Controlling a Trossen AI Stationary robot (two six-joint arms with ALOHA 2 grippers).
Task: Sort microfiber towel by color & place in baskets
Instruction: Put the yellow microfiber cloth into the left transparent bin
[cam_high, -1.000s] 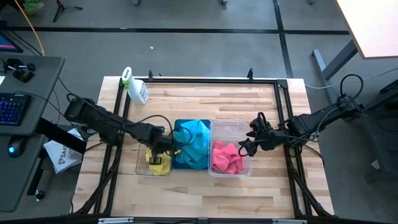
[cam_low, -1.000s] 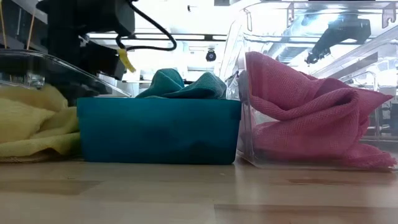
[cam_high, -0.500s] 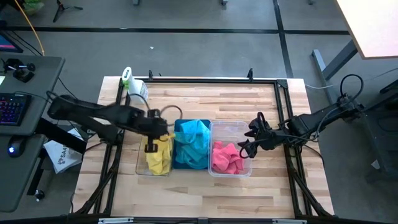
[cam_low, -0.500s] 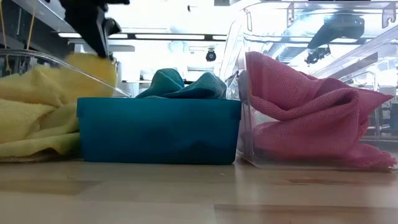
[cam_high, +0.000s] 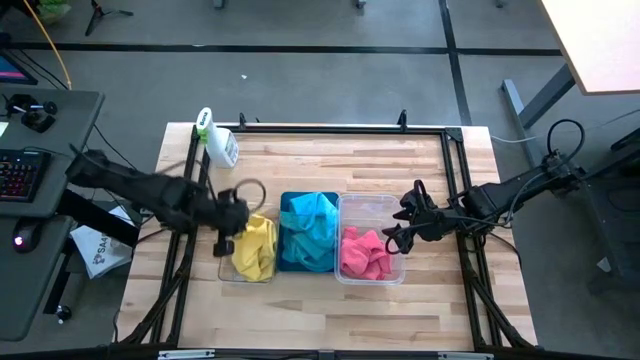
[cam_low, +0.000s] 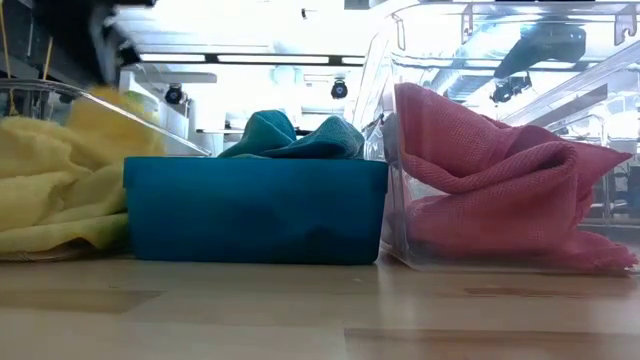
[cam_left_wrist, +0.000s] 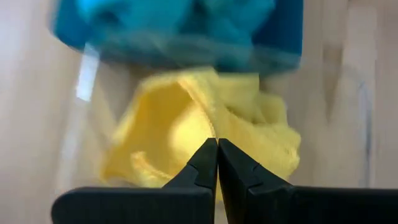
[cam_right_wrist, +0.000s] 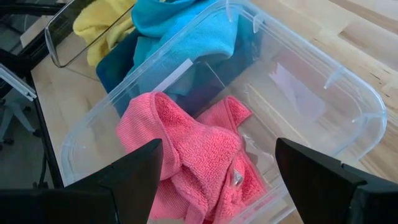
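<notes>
The yellow towel (cam_high: 256, 248) (cam_left_wrist: 168, 124) lies heaped in the left clear basket (cam_high: 228, 272), rising above its rim in the low view (cam_low: 50, 190). Cyan-blue towels (cam_high: 310, 228) fill the teal basket (cam_low: 255, 210). Pink towels (cam_high: 363, 255) (cam_right_wrist: 186, 155) lie in the right clear basket (cam_right_wrist: 348, 106). My left gripper (cam_high: 223, 235) (cam_left_wrist: 217, 142) is shut and hovers by the left basket's left side, with the towel beyond its tips. My right gripper (cam_high: 395, 228) (cam_right_wrist: 217, 149) is open and waits over the right basket's right side.
A white spray bottle with a green top (cam_high: 218, 140) stands at the table's far left corner. A black frame (cam_high: 330, 128) runs along the table's far edge and sides. Bare wood lies between the baskets and the far edge, and along the near edge.
My left gripper has risen out of the left clear basket and drawn away toward the table's left edge. The yellow towel, low under the gripper a second ago, now stands heaped higher and uncovered in the basket.
</notes>
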